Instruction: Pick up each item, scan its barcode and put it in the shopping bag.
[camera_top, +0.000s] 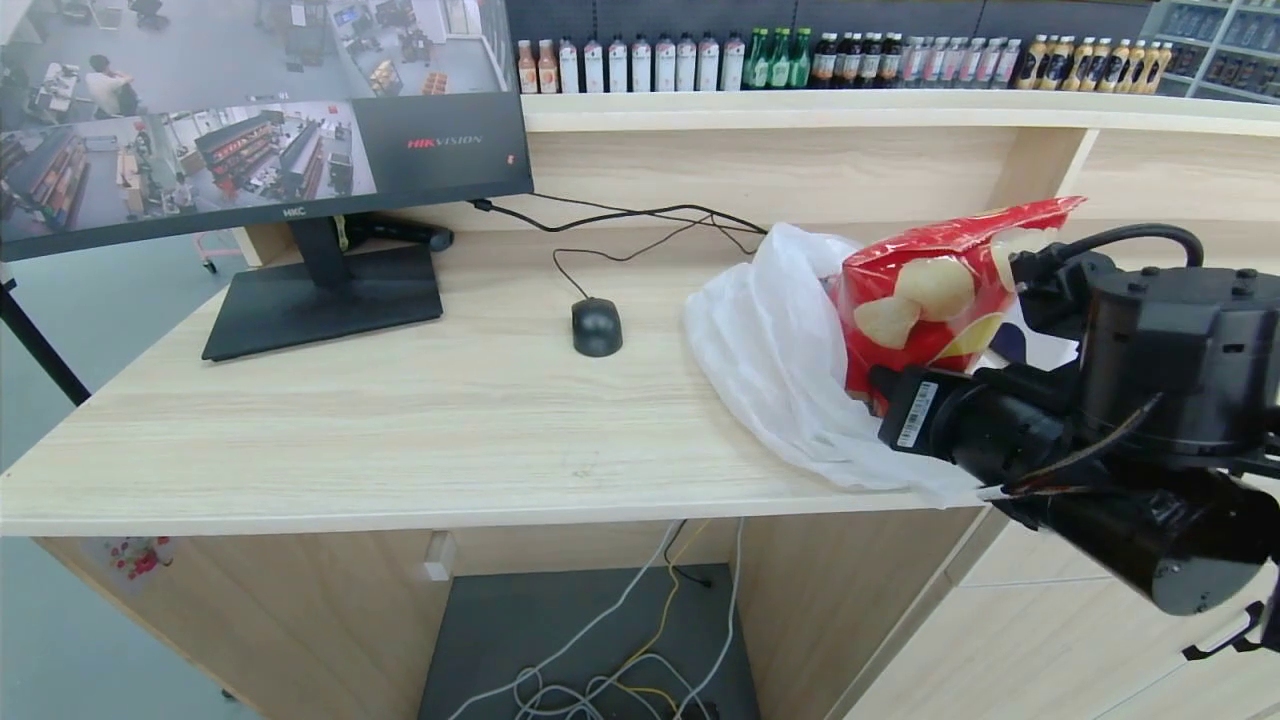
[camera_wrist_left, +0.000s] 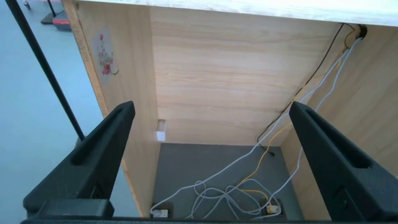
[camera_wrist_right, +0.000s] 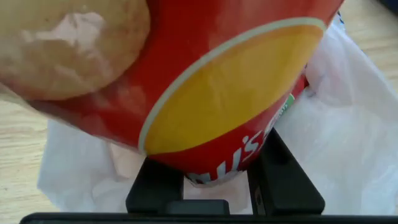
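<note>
Counter (camera_top: 400, 430): light wood, carrying everything below.
Monitor (camera_top: 250, 110): back left corner, on a black stand.
Shopping bag (camera_top: 770, 370): white plastic, lying crumpled at the counter's right end and reaching its front edge.
Chips bag (camera_top: 930, 300): red, held tilted just above the shopping bag.
Right gripper (camera_wrist_right: 221, 183): clamped on the chips bag's lower end.
Left gripper (camera_wrist_left: 211, 112): jaws wide apart, empty, below the counter's front edge.
Mouse (camera_top: 596, 327): black, mid-counter, left of the shopping bag.

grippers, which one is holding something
The right gripper: its jaws are shut on the red chip bag. The left gripper is open and empty, facing the space under the desk.
</note>
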